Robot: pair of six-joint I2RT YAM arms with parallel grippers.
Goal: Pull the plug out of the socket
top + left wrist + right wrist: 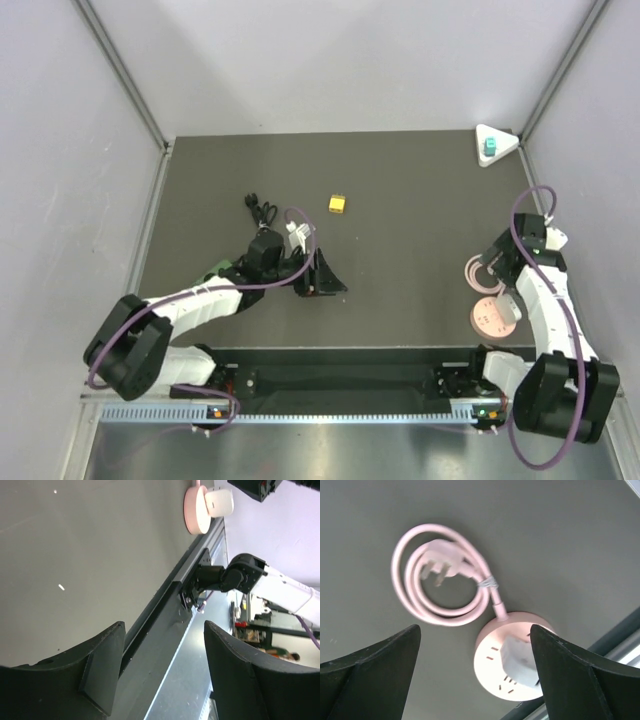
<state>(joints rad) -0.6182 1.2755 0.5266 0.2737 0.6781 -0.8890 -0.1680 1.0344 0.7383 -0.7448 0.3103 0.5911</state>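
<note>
At near right, white plug on pink socket: prob. light, rigid, best pinched at sides; L gripper [164, 628], R gripper [475, 630] held wide.

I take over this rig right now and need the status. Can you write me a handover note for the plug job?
Left gripper: open, empty, near the middle of the table.
Right gripper: open, empty, over the pink disc and its coiled cord, the disc being the target socket.
Plug: white, seated on the pink round socket at the near right.
Done: nothing; only the right gripper is near them.
Left: reach down to the socket, probably with the right arm, grip the plug, pull it off.
</note>
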